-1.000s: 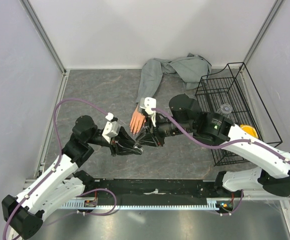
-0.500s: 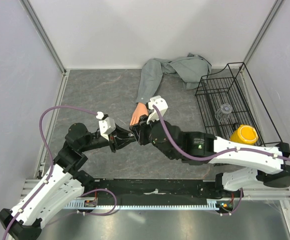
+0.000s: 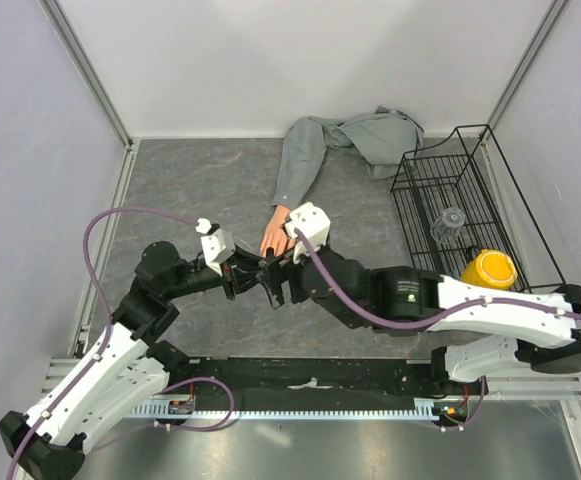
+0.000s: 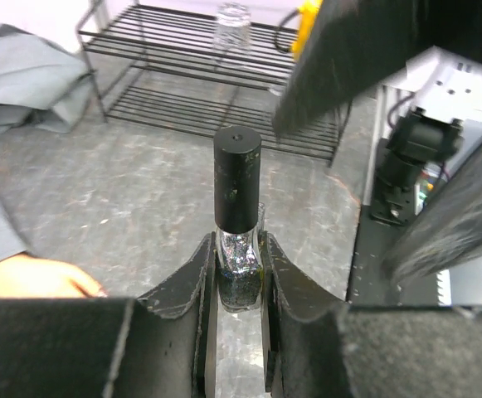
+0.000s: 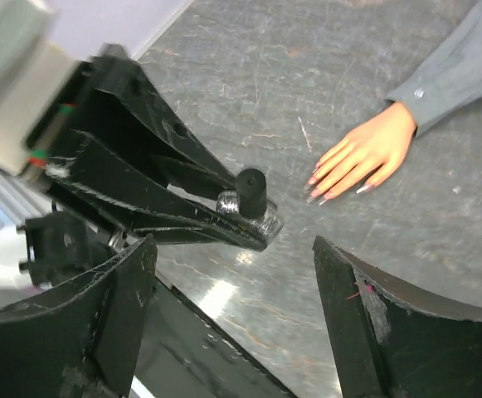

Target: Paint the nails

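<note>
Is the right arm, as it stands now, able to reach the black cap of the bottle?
Probably yes. The cap stands free above the left gripper holding the bottle, and the right gripper has its jaws open just before it.

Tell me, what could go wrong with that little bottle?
The left end effector pinches the bottle only at its glass base, so it might slip or twist when the cap is turned. The open right end effector is not yet around the cap; closing off-centre could tip it. The mannequin hand lies close and could get bumped.
</note>
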Available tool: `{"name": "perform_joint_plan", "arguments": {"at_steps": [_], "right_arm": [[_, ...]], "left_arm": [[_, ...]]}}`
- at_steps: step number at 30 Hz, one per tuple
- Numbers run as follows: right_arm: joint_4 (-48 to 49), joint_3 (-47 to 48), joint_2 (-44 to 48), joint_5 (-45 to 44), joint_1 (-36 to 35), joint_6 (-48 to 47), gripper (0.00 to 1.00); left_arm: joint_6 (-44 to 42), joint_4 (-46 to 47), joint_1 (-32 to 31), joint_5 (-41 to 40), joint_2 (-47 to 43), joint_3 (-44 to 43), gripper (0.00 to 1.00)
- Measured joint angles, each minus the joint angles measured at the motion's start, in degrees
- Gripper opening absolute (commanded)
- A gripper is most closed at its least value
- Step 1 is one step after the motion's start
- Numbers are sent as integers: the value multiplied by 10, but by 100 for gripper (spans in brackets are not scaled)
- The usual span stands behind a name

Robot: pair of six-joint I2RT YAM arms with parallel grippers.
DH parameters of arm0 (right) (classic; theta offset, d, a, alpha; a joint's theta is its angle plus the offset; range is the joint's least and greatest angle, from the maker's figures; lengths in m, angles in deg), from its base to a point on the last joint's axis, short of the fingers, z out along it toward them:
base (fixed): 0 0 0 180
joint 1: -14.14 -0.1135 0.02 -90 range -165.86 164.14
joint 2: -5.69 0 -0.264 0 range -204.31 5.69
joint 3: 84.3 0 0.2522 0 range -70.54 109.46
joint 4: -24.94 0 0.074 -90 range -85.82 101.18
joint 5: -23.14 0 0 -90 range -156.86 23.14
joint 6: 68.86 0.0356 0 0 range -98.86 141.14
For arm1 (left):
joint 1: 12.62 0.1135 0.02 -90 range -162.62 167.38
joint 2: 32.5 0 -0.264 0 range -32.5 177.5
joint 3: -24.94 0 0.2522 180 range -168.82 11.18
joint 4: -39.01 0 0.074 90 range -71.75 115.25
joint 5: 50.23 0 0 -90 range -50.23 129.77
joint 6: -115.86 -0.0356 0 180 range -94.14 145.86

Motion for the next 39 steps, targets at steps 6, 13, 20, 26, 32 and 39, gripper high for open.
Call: {"name": "perform_joint_plan", "arguments": {"at_steps": [6,13,20,26,32,39], "right_arm": [[-28,7,81,118,62,-100,72],[-30,7,92,362,139,-194,65],[-41,7,44,486,143,-241,37],[-45,7,42,503,152,-256,2],[-27,-7,43,491,154,-245,0],[43,-41,9,253,108,-139,0]], "left_arm": [[3,20,0,102,47,-4,2],[56,102,0,236,77,-4,2],[84,135,0,284,89,-4,2],[90,143,0,299,88,-4,2],[84,112,0,271,74,-4,2],[21,-24,0,59,22,-5,2]]}}
